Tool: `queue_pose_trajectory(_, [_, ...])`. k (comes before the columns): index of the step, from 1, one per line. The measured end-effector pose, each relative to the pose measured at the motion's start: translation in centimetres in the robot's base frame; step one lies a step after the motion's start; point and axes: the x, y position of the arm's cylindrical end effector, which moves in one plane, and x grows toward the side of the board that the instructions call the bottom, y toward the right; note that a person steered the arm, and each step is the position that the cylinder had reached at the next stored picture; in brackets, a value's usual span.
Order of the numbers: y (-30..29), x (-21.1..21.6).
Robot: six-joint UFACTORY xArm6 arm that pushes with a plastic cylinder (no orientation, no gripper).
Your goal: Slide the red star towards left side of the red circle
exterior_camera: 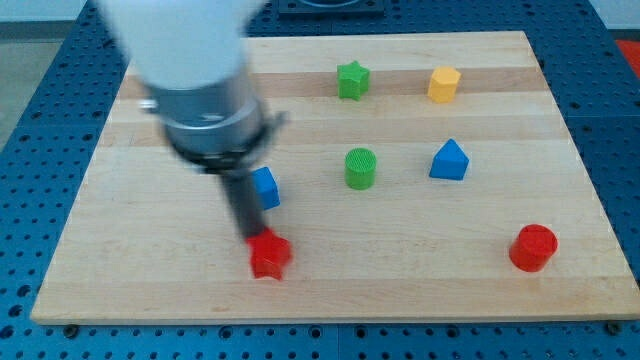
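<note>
The red star (270, 257) lies on the wooden board near the view's bottom, left of centre. The red circle (532, 248) stands far off at the view's lower right. My tip (253, 236) is at the star's upper left edge, touching or very nearly touching it. The rod comes down from the blurred arm at the view's upper left.
A blue block (266, 187) sits just above the star, partly hidden by the rod. A green cylinder (360, 168) and a blue triangle (449, 160) lie mid-board. A green star (352, 80) and a yellow hexagon block (444, 84) lie near the top edge.
</note>
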Motion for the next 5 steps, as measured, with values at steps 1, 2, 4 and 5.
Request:
queue_pose_trajectory(1, [5.0, -0.1])
queue_pose_trajectory(2, [0.6, -0.1])
queue_pose_trajectory(4, [-7.8, 2.7])
queue_pose_trajectory(5, [-6.4, 4.9])
